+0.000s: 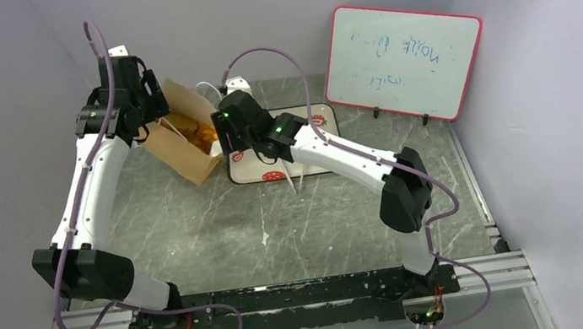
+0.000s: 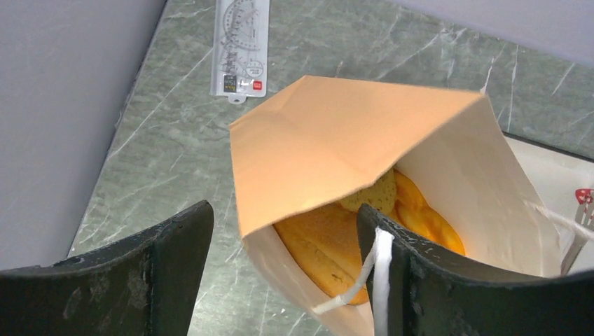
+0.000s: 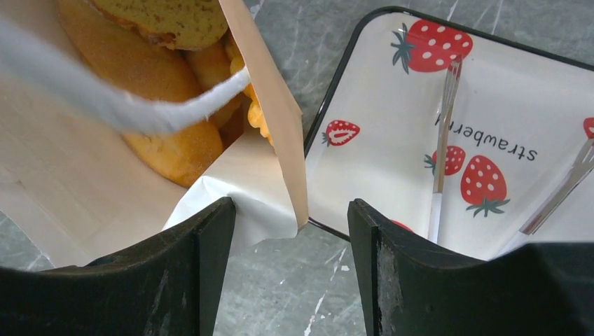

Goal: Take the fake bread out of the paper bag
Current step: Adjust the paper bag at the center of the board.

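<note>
The tan paper bag (image 1: 177,145) stands upright at the back left, mouth open. Several glossy golden-orange fake breads (image 1: 195,133) sit inside it. In the left wrist view the bag (image 2: 336,133) shows the breads (image 2: 336,241) in its mouth. My left gripper (image 2: 285,213) is open and straddles the bag's lower rim, with a white cord handle (image 2: 382,269) draped over its right finger. In the right wrist view my right gripper (image 3: 291,210) is open at the corner of the bag (image 3: 84,189), beside the breads (image 3: 154,84), holding nothing.
A white strawberry-print tray (image 3: 378,126) with slim silver forks (image 3: 445,119) lies just right of the bag; its rim (image 1: 324,117) also shows from above. A clear ruler (image 2: 242,45) lies beyond the bag. A whiteboard (image 1: 402,60) leans at the back right.
</note>
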